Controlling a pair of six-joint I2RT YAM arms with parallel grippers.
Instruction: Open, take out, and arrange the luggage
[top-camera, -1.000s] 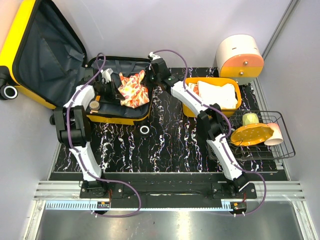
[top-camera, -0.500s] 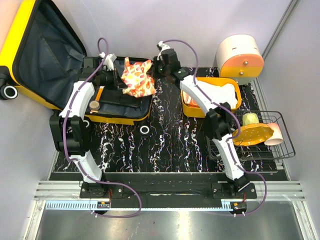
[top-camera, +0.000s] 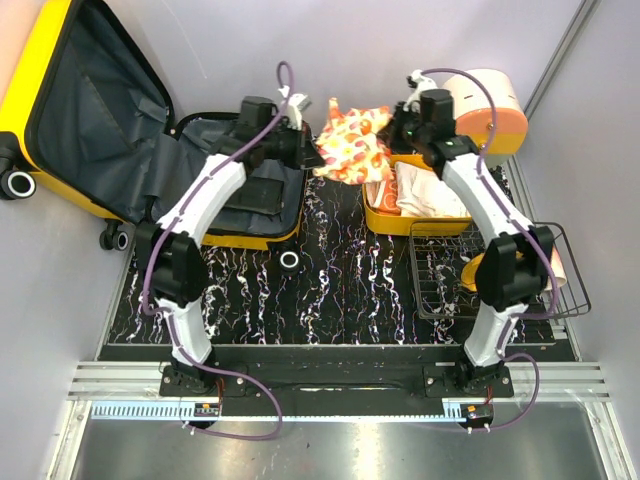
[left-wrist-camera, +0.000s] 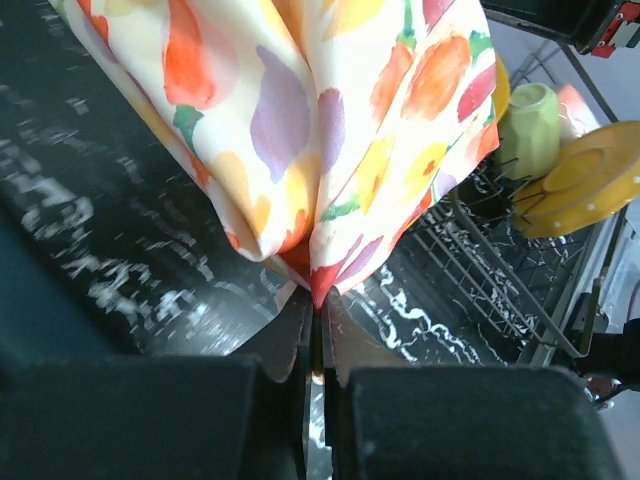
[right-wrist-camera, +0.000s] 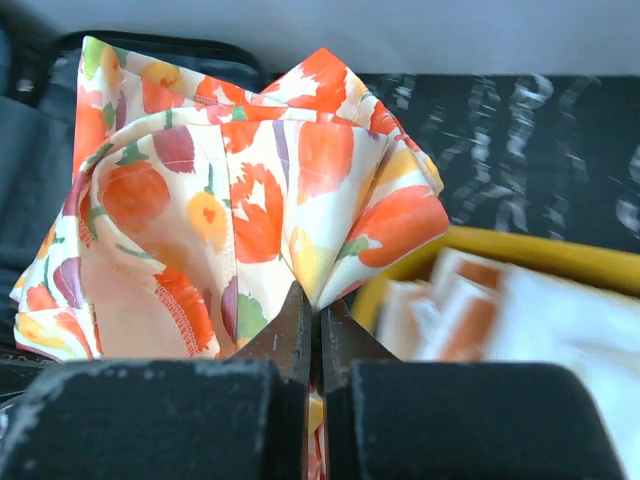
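Note:
The luggage (top-camera: 100, 120) lies open at the left, its yellow lid leaning against the wall and its grey-lined base on the table. A floral orange-and-cream cloth (top-camera: 352, 140) hangs in the air between the luggage and a yellow basket (top-camera: 385, 222). My left gripper (top-camera: 312, 150) is shut on the cloth's left edge and my right gripper (top-camera: 392, 130) on its right edge. In the left wrist view the cloth (left-wrist-camera: 300, 110) bunches into the closed left gripper (left-wrist-camera: 318, 300). In the right wrist view the cloth (right-wrist-camera: 230, 190) fans out from the closed right gripper (right-wrist-camera: 318, 315).
The yellow basket (right-wrist-camera: 520, 255) holds folded white cloths. A black wire rack (top-camera: 500, 270) at the right carries a green cup (left-wrist-camera: 530, 130) and a yellow plate (left-wrist-camera: 585, 190). A white-and-orange cabinet (top-camera: 490, 100) stands at the back right. A dark flat item (top-camera: 255, 195) lies in the luggage base.
Both grippers have lifted the floral cloth out of the luggage base and carried it to the right, to above the table beside the yellow basket.

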